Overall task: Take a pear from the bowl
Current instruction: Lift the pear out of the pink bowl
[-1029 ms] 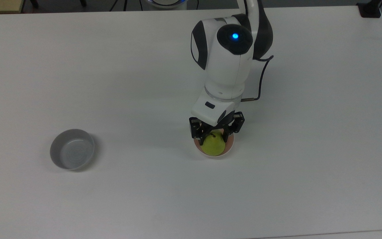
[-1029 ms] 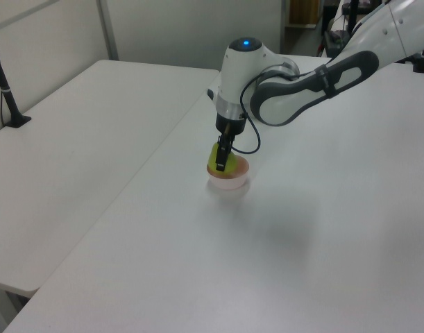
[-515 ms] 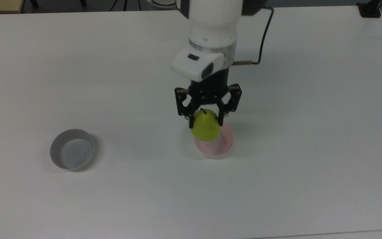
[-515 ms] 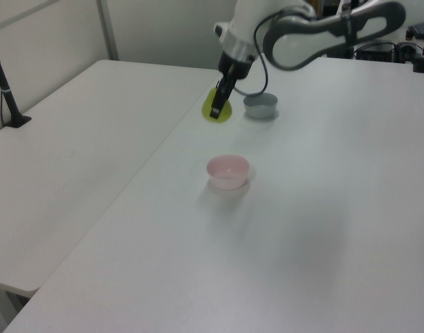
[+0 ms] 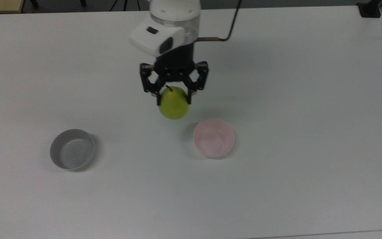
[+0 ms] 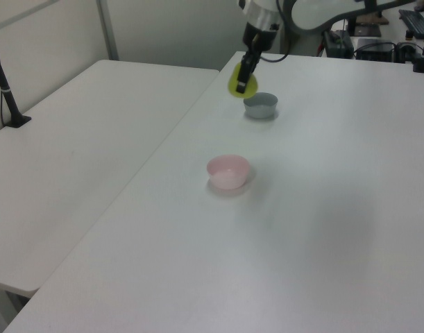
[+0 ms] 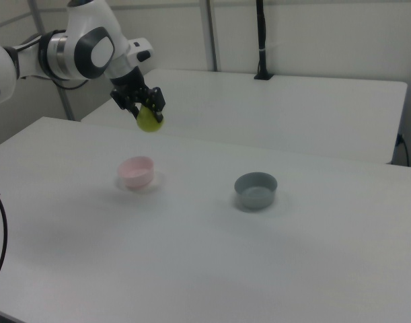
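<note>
judging by now, pickup's done — black two-finger gripper point(image 5: 173, 94) clamped on yellow-green pear point(image 5: 174, 107), clear above empty pale pink bowl point(image 5: 213, 138) mid-table; nothing left.

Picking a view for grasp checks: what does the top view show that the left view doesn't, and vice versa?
Top view alone: both fingers clasping the pear from either side, its dark stem, and the bare insides of the pink bowl and grey bowl.
Left view alone: the pear hanging well above the table, plus a second table alongside.
Both: the gripper shut on the pear, the pink bowl empty, the grey bowl apart from it.
</note>
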Motion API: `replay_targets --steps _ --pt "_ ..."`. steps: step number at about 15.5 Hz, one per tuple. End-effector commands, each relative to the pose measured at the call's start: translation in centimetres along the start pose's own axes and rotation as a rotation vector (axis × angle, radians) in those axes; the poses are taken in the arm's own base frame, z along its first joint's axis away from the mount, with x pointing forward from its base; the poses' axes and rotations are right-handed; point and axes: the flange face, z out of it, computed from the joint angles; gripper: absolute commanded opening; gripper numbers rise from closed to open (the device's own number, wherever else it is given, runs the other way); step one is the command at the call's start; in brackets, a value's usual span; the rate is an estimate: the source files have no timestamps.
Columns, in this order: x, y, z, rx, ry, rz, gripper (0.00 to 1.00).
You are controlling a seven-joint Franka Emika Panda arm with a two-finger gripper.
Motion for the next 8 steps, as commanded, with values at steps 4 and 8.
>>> replay_targets --steps 4,8 --pt "-6.3 9.0 -3.1 0.027 -0.142 -0.032 0.36" --pt "-8.8 10.5 -0.9 0.032 -0.194 -0.058 0.36"
